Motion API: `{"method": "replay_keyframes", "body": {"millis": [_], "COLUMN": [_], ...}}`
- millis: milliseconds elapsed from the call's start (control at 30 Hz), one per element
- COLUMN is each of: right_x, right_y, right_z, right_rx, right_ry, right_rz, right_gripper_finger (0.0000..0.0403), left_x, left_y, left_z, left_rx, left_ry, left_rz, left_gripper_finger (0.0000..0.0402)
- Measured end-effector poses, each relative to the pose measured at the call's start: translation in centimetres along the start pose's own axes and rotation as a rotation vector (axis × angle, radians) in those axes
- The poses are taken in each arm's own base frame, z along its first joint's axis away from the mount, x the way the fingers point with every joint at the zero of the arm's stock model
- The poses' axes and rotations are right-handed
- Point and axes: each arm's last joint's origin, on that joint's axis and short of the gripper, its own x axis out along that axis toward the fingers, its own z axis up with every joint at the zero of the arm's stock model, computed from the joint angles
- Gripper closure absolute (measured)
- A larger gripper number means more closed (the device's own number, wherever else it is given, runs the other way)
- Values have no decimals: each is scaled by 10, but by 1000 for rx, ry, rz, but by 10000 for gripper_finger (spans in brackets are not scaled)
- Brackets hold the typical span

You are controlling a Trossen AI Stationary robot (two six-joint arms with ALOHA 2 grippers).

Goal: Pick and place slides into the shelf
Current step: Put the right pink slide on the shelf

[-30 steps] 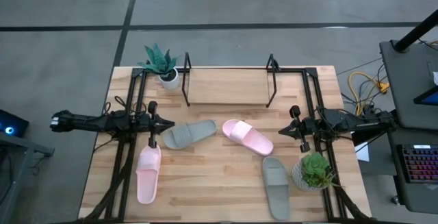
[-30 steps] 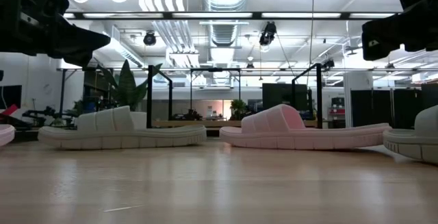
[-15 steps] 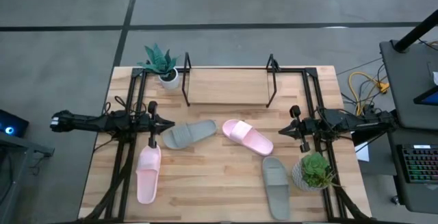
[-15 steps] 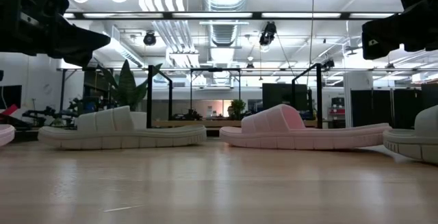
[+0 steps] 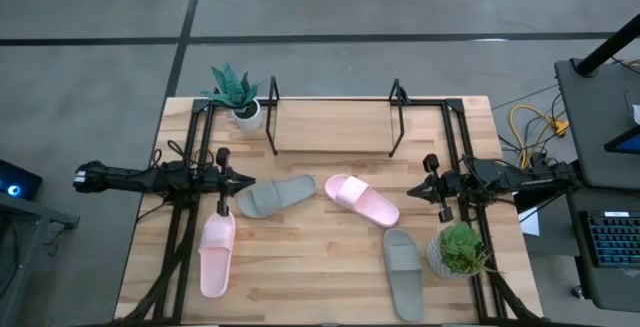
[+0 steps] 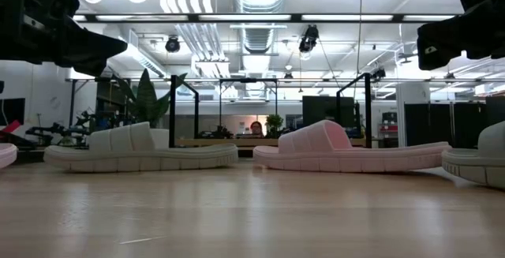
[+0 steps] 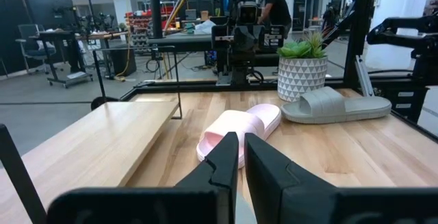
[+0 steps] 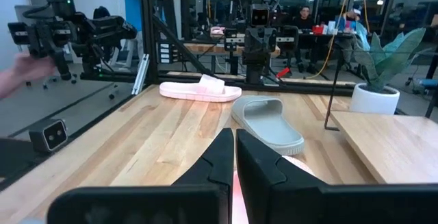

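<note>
Both tools, left (image 5: 247, 180) and right (image 5: 411, 193), closed and empty; shelf (image 5: 330, 127) bare, slides (image 5: 362, 199) on table.

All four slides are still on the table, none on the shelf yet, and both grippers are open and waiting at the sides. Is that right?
Not quite: both grippers are shut, not open. The left wrist view shows the left gripper with fingers together, and the right wrist view shows the same for the right gripper. The rest holds: the high view shows the shelf bare and all slides on the table.
</note>
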Motion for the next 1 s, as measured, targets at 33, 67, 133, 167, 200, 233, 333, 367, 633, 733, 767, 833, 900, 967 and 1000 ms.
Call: {"method": "replay_keyframes", "body": {"millis": [33, 67, 133, 167, 200, 233, 333, 367, 633, 733, 767, 833, 900, 967, 1000], "right_x": [0, 0, 0, 0, 0, 0, 0, 0, -1, -1, 0, 1, 5, 10, 14], "right_y": [0, 0, 0, 0, 0, 0, -1, -1, -11, -11, -12, -12, -13, -13, -13], "right_z": [0, 1, 1, 1, 1, 2, 5, 6, 13, 20, 24, 30, 36, 42, 46], "right_rx": [-6, -11, -14, -14, -16, -23, -30, -14, -66, -99, -107, -132, -171, -218, -248], "right_ry": [-5, -9, -12, -13, -14, -19, -51, -60, -69, -66, -67, -50, -19, 23, 45], "right_rz": [0, 0, 0, 0, 0, -1, -20, -38, -382, -391, -393, -398, -400, -396, -393], "right_gripper_finger": [394, 394, 394, 394, 394, 394, 394, 394, 349, 320, 309, 285, 258, 233, 221], "left_x": [0, 0, 0, 0, 0, 0, 0, 0, -2, -3, -3, -3, -4, -4, -3], "left_y": [0, 0, 0, 0, 0, 0, 0, 0, 5, 5, 5, 5, 7, 8, 8], "left_z": [0, 0, 0, 0, 1, 1, 2, 2, 20, 23, 23, 25, 27, 27, 28], "left_rx": [15, 27, 30, 29, 29, 27, 22, 22, 129, 189, 214, 252, 243, 237, 236], "left_ry": [-1, -1, -1, -2, -5, -12, -22, -23, -192, -217, -221, -231, -243, -240, -236], "left_rz": [0, 0, 0, 0, 0, 0, 1, 1, 129, 140, 145, 157, 201, 235, 240], "left_gripper_finger": [389, 389, 389, 389, 389, 389, 389, 389, 389, 389, 389, 389, 383, 369, 358]}}
